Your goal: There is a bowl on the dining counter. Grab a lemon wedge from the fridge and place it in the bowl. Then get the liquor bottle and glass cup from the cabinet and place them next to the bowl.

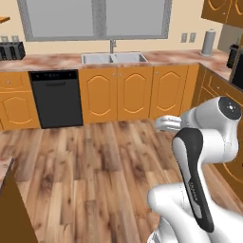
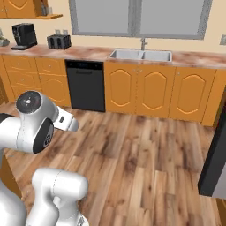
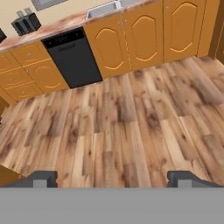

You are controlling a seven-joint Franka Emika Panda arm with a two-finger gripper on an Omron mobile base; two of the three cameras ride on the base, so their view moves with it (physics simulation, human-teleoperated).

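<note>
While the base faces the sink wall, nothing of the task is in reach.

Step in hand: judged as travel toward the fridge; no fetching has begun.

Gripper [image 3: 112, 178]: fingers spread wide with nothing between them, looking down on bare wood floor [image 3: 131, 127].

Arm: folded close over the base, elbow high in the left base view.

Ahead: black dishwasher [image 1: 56, 98] under the counter [image 1: 52, 61], double sink [image 1: 114, 58] below the window, orange cabinet doors [image 1: 135, 92] to its right.

Task's things: bowl, lemon wedge, liquor bottle and glass cup cannot be seen from here; the dining counter is not clearly identified either.

Fridge: possibly the dark slab [image 2: 215, 163] at the right edge of the right base view, but I cannot tell.

Doing it well: keep the arm tucked while driving, so it clears the cabinet fronts; turn the base until the fridge door is square ahead, and stop with room for the door to swing.

Risk: reaching from too far or at an angle would make the handle grasp poor.
</note>
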